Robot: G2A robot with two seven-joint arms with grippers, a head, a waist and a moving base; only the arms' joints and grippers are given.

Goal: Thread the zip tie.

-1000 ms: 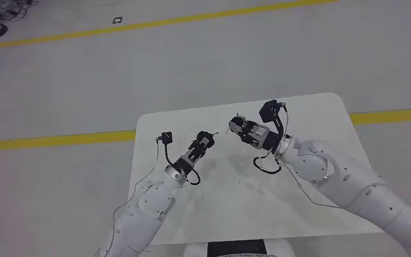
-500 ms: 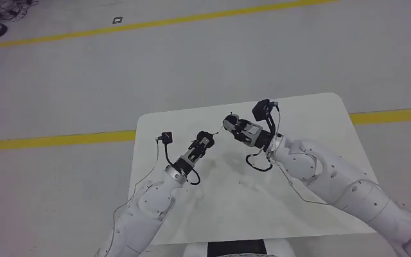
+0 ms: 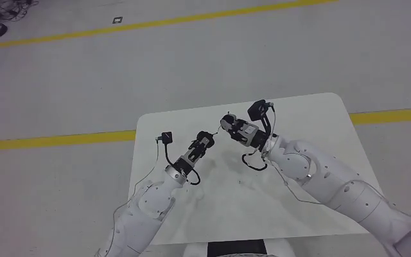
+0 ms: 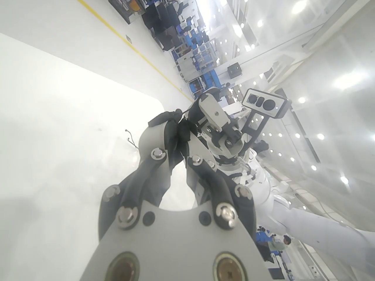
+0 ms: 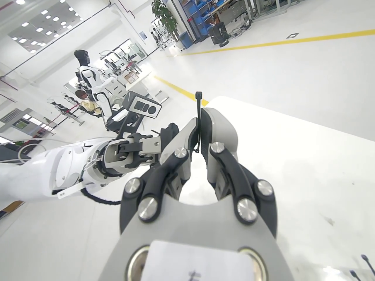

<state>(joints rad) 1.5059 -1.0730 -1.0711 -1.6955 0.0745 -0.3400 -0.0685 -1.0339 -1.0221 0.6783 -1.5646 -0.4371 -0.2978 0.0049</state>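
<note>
Leftward over the last second, the right gripper [image 3: 225, 121] has drawn toward the left gripper [image 3: 206, 137]. They now stand just apart above the white table [image 3: 308, 193], near its far edge. The right jaws are clamped on the black zip tie [image 5: 199, 103], its strap upright between the pads and its head poking out past the fingertips. The left jaws are pressed together, with a thin black strip [image 3: 215, 133] jutting from their tip toward the right gripper. Two loose zip ties [image 5: 362, 258] lie on the table.

Lower length of the zip tie [image 5: 199, 109] vanishes between clamped fingers of the right gripper [image 5: 201, 124]; at the top view's centre it is too thin to trace
</note>
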